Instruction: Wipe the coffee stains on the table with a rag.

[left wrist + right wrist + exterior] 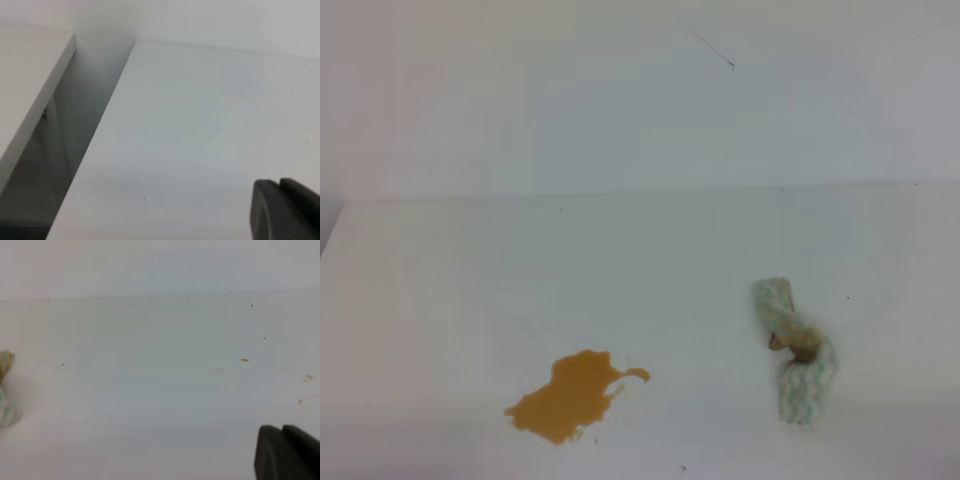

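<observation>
An orange-brown blotch of coffee stains lies near the front left of the white table. The rag, a bunched white cloth with green waves and a brown patch, lies by itself to the right of the blotch. Neither arm shows in the high view. In the right wrist view the rag peeks in at the left edge, and small tan specks dot the table. My right gripper sits at the bottom right, shut and empty. My left gripper also shows its fingers together, holding nothing, above bare table.
A white wall rises behind the table and bears a thin dark mark. In the left wrist view the table's left edge drops into a dark gap, with another white slab beyond it.
</observation>
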`<state>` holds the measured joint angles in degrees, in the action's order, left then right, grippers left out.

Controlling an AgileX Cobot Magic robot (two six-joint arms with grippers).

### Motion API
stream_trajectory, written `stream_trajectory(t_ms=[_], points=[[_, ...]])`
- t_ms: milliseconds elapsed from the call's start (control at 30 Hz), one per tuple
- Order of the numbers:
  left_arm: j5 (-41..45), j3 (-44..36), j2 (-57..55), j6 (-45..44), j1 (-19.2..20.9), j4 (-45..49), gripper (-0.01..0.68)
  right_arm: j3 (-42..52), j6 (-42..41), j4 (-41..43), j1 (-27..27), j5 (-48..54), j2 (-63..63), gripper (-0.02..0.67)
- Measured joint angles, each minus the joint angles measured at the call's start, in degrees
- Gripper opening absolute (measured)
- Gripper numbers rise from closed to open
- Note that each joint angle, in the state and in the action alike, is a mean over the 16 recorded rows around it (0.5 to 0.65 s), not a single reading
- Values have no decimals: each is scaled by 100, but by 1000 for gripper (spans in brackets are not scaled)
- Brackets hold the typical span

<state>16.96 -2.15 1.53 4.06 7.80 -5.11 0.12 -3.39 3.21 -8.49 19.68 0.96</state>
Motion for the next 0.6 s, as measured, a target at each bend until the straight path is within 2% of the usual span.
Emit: stream_trajectory(t_ms=[600], points=[[0, 0, 0, 0, 0, 0, 1, 0, 0, 0, -2, -6, -17, -3]])
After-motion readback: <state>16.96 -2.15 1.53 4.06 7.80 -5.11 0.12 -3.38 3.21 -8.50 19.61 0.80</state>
